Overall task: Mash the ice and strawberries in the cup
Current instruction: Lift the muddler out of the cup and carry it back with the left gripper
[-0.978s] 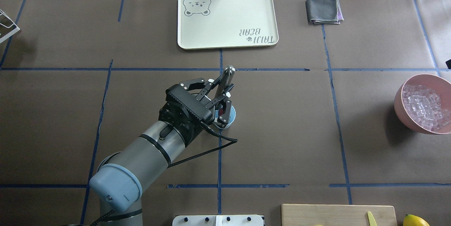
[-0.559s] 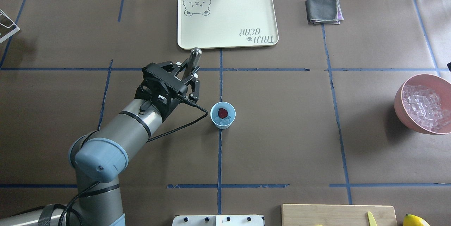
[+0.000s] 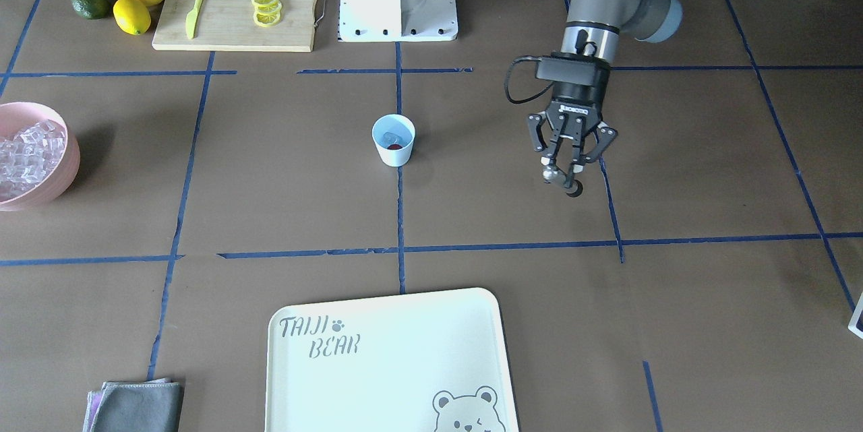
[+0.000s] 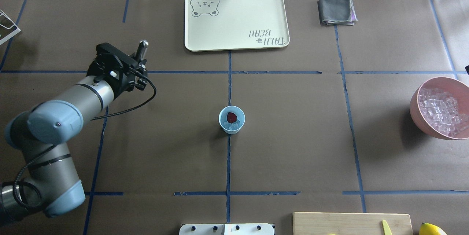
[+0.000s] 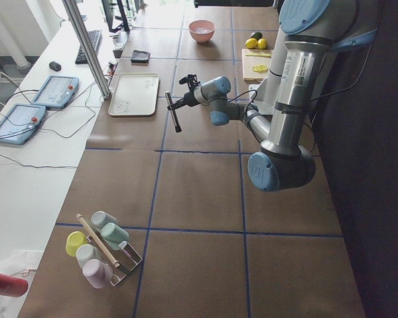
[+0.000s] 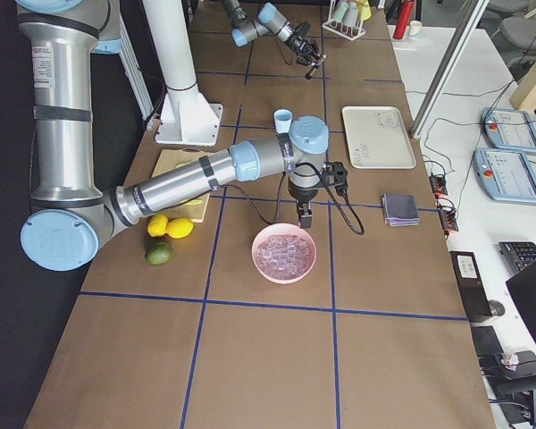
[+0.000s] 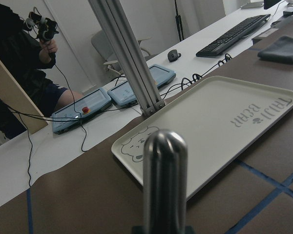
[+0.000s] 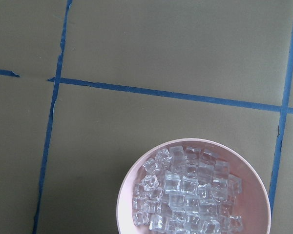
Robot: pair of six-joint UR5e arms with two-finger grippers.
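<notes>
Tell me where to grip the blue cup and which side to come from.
Take the cup by its outer wall, just under the rim, with the fingers level, one on each side. It stands upright and alone, so any side is free; it widens upward, so a high hold probably slips less. Avoid coming from above: the strawberry and ice lie inside it.

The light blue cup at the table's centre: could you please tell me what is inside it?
One red strawberry and several clear ice cubes show inside the cup. The cup's bottom and anything beneath them are covered.
</notes>
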